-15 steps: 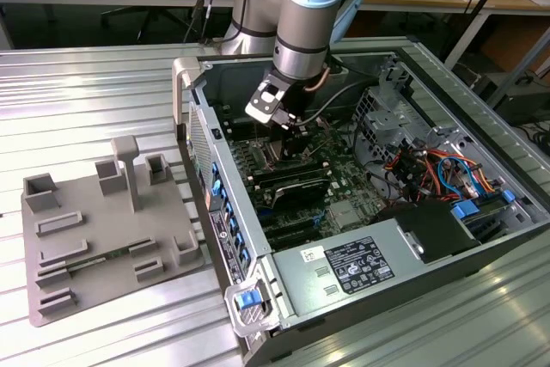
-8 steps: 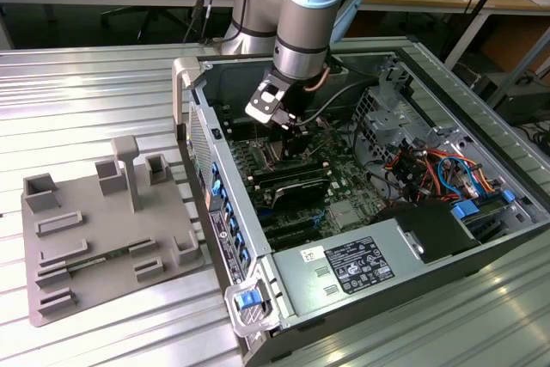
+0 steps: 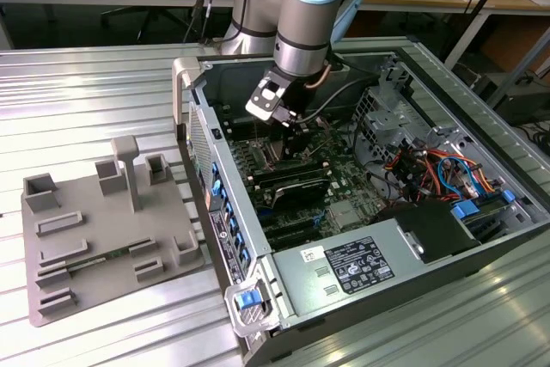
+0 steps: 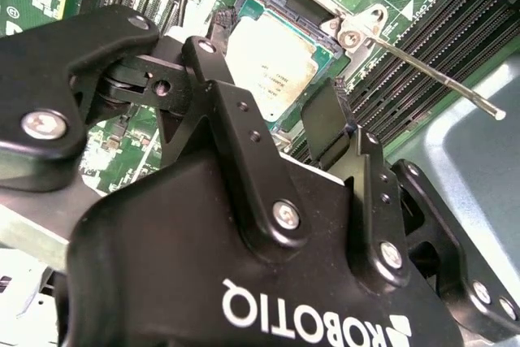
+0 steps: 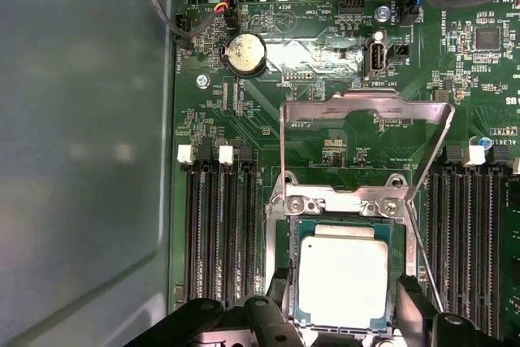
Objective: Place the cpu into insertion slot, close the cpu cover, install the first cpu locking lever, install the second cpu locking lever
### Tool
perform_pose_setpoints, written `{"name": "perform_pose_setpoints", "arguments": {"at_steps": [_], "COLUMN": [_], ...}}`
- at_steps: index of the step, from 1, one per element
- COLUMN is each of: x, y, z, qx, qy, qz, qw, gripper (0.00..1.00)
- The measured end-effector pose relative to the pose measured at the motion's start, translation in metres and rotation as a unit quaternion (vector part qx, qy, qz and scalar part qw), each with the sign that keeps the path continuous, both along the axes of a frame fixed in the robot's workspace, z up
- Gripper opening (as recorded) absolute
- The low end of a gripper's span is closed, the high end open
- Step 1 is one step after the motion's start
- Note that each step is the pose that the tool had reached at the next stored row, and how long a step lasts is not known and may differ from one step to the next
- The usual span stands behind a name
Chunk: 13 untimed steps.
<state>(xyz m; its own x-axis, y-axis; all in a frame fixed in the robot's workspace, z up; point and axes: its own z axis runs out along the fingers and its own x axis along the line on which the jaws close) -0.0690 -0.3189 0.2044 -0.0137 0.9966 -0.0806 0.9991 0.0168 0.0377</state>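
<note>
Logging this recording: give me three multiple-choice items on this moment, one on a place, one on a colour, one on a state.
1. Where is the cpu?
A) in the insertion slot
B) on the grey tray outside the case
C) on the power supply

2. What colour is the motherboard?
A) blue
B) green
C) red

3. How does the cpu cover stand?
A) shut over the chip
B) taken out of the case
C) swung open, away from the chip

Answers:
1 A: in both wrist views the chip lies inside the socket's frame.
2 B: the board around the socket is green.
3 C: in the first wrist view the frame lies tipped back beyond the socket, leaving the chip's metal top bare.
</note>
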Motion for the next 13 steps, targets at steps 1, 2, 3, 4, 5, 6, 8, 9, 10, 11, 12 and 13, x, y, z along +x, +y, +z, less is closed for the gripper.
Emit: {"name": "perform_pose_setpoints", "arguments": {"at_steps": [1, 2, 3, 4, 5, 6, 8, 9, 10, 11, 12, 13], "x": [0.0007, 0.0013, 0.0020, 0.0026, 0.0028, 0.0033, 0.0043, 0.0043, 0.0043, 0.0043, 0.0044, 0.0044], "y": [0.0000, 0.0000, 0.0000, -0.0001, 0.0000, -0.0001, -0.0001, -0.0001, -0.0001, -0.0001, -0.0001, -0.0001], "z": [-0.0008, -0.0015, -0.0020, -0.0024, -0.0028, -0.0035, -0.0049, -0.0050, -0.0050, -0.0051, -0.0052, -0.0052], "qx": [-0.0001, 0.0000, 0.0000, -0.0001, 0.0000, -0.0001, 0.0000, -0.0001, -0.0002, -0.0001, 0.0000, 0.0000], "qy": [0.0005, 0.0010, 0.0014, 0.0018, 0.0019, 0.0021, 0.0026, 0.0027, 0.0027, 0.0027, 0.0026, 0.0026], "qz": [0.000, 0.000, 0.000, 0.000, 0.000, 0.000, 0.000, 0.000, 0.000, 0.000, 0.000, 0.000], "qw": [1.00000, 1.00000, 1.00000, 1.00000, 1.00000, 1.00000, 1.00000, 1.00000, 1.00000, 1.00000, 1.00000, 1.00000], "gripper": [0.62, 0.62, 0.62, 0.62, 0.62, 0.62, 0.62, 0.62, 0.62, 0.62, 0.62, 0.62]}}
